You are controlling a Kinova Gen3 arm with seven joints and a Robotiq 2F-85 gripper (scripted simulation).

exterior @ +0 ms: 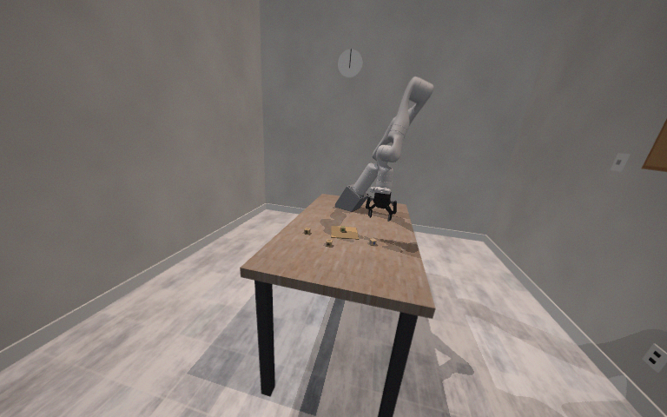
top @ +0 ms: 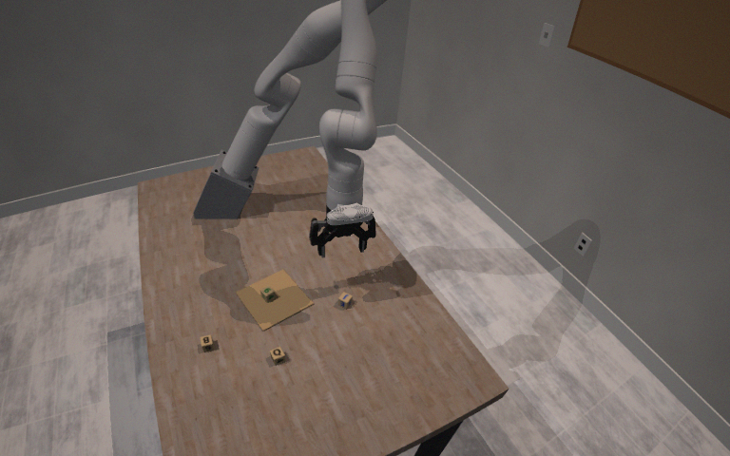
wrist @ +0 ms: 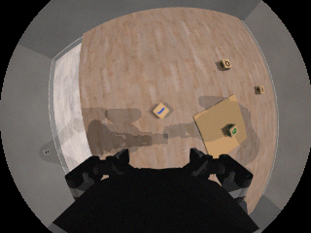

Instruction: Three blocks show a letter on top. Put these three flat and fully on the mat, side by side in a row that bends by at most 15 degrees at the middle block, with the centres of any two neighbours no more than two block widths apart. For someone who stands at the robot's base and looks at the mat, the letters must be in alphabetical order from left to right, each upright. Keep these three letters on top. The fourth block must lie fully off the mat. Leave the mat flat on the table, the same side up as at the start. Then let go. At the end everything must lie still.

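The fingers (top: 362,245) (exterior: 390,215) are spread, with nothing gripped, above the bench (top: 344,387) (exterior: 339,274) (wrist: 146,58). One block (top: 268,294) (exterior: 342,229) (wrist: 232,130) is carried by the mat (top: 274,314) (exterior: 349,235) (wrist: 214,127).

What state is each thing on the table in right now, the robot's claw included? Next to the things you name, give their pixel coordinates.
Gripper (top: 342,251) (exterior: 379,216) (wrist: 159,155): open, above the table.
Mat (top: 279,309) (exterior: 350,235) (wrist: 214,123): flat on the table.
Green-marked block (top: 268,294) (exterior: 342,229) (wrist: 231,130): on the mat.
Blue-marked block (top: 345,299) (exterior: 373,241) (wrist: 160,111): off the mat.
B block (top: 206,342) (exterior: 307,231) (wrist: 259,90): off the mat.
Block beyond the mat, round dark letter up (top: 277,354) (exterior: 328,242) (wrist: 224,64): off the mat.
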